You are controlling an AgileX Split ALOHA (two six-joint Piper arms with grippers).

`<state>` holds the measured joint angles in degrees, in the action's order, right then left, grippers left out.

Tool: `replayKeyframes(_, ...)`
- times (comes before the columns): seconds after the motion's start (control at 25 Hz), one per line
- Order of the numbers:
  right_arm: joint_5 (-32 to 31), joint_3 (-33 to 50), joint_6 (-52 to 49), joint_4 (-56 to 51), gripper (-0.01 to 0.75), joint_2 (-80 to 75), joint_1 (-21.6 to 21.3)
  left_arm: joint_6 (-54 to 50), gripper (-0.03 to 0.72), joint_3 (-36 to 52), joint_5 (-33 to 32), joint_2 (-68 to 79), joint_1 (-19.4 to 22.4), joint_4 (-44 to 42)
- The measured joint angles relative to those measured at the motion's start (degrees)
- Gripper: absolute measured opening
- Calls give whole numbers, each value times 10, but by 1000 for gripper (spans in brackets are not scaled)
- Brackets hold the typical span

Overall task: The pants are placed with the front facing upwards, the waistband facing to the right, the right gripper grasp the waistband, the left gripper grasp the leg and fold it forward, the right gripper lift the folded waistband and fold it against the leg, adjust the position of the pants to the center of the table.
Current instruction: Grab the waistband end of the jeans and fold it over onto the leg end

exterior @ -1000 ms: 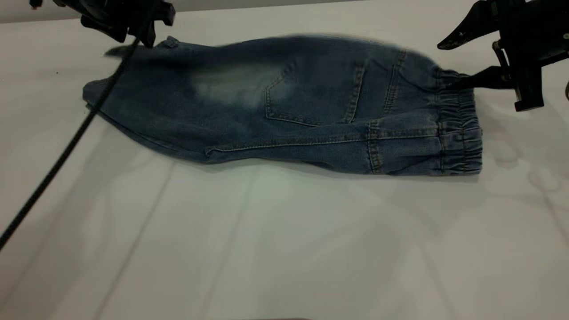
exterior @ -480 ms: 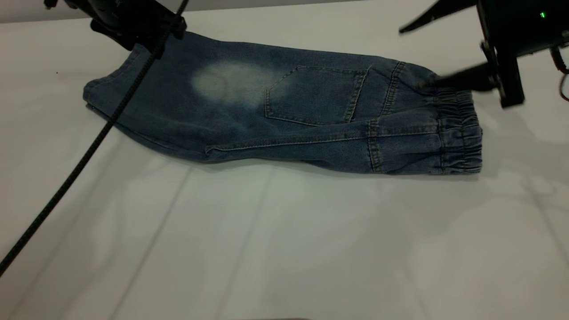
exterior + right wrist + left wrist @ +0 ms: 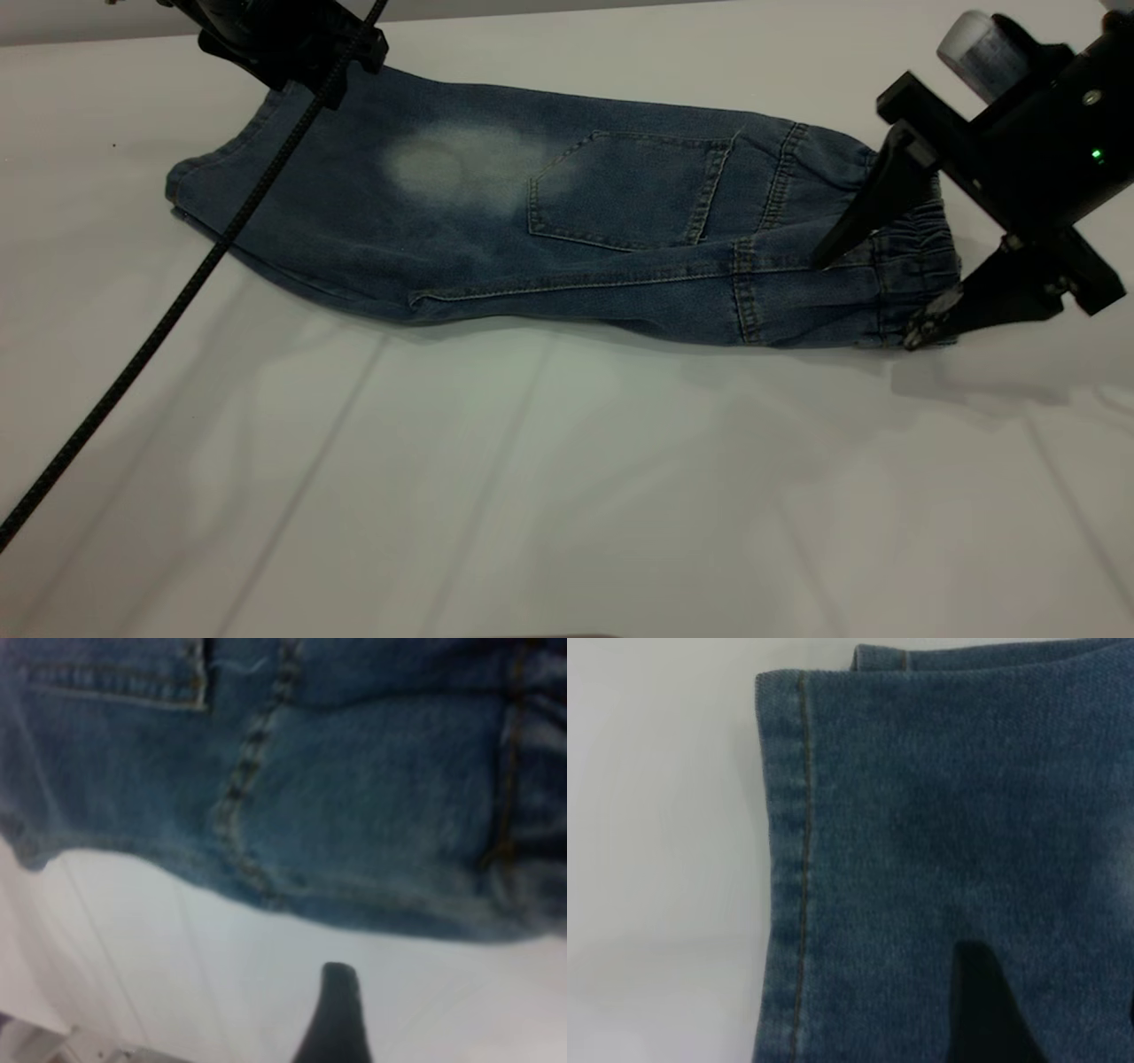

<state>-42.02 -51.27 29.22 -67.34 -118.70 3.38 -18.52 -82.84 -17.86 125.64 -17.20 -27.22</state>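
The blue denim pants lie folded lengthwise across the far half of the white table, pocket up, with the gathered waistband at the right. My right gripper is open and straddles the waistband's near corner. One finger hovers over the denim; the other sits just off the waistband's end. In the right wrist view only one finger shows, over bare table beside the pants. My left gripper hovers over the far corner of the leg, open, its fingers above flat denim near the stitched hem.
A black braided cable runs from the left arm diagonally over the leg end and down to the table's front left. The table stretches white and wide in front of the pants. Its far edge passes just behind the left gripper.
The fabric has settled flat. My right gripper swung from the waistband's far side down to its near corner. The left gripper shifted slightly to the right.
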Motion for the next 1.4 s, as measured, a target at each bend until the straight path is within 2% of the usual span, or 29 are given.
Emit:
replayKeyframes(0.16,6,0,-35,-39,587,-31,1,0,356,0,3,0,0,0)
replayKeyframes(0.4,8,0,-33,-123,588,-46,0,0,356,0,3,0,0,0)
replayKeyframes(0.6,12,-1,-21,-175,588,-46,-17,0,356,0,3,0,0,0)
replayKeyframes(0.92,87,-1,-77,-164,563,-46,-20,0,356,0,2,0,-1,0)
replayKeyframes(1.0,98,-1,-74,-165,505,-46,-20,0,356,0,-1,0,-6,0)
replayKeyframes(1.08,106,-1,-59,-165,409,-46,-20,0,356,0,-6,0,-16,0)
replayKeyframes(1.2,118,-1,-8,-173,187,-46,-20,0,356,0,-12,0,-37,0)
replayKeyframes(1.28,118,-1,41,-179,80,-46,-20,0,356,0,-15,4,-55,0)
replayKeyframes(1.4,127,-1,125,-194,42,-40,-20,0,356,0,-17,15,-85,0)
